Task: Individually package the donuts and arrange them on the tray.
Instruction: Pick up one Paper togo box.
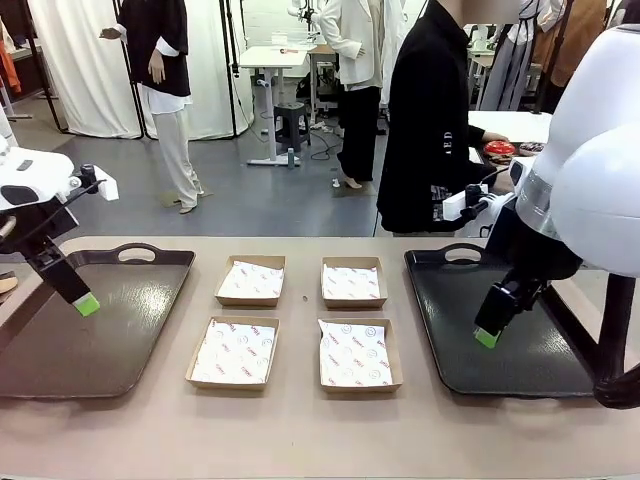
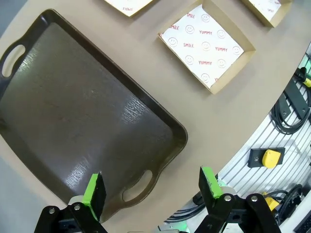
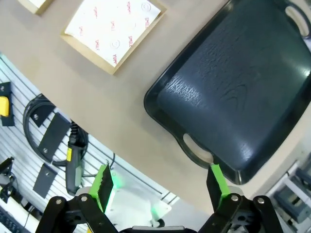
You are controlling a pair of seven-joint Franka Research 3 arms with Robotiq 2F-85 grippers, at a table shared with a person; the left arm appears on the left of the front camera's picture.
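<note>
Two grippers hang spread and empty near the robot's edge of the table: the left gripper (image 2: 151, 184) over the left tray (image 1: 100, 340), the right gripper (image 3: 160, 184) over the right tray (image 1: 450, 300). Four paper-lined boxes (image 1: 233, 352) lie empty between the trays. Beyond the far edge, behind the person (image 1: 430, 120), the donuts (image 1: 498, 150) appear to sit on a white side table (image 1: 520, 125) at far right. The right arm is probably nearer, though both are well apart from them.

Red donut (image 1: 498, 150), dark donut (image 1: 531, 148) together on far white table (image 1: 520, 125); left tray (image 1: 120, 330), right tray (image 1: 450, 300) flat, well apart.
</note>
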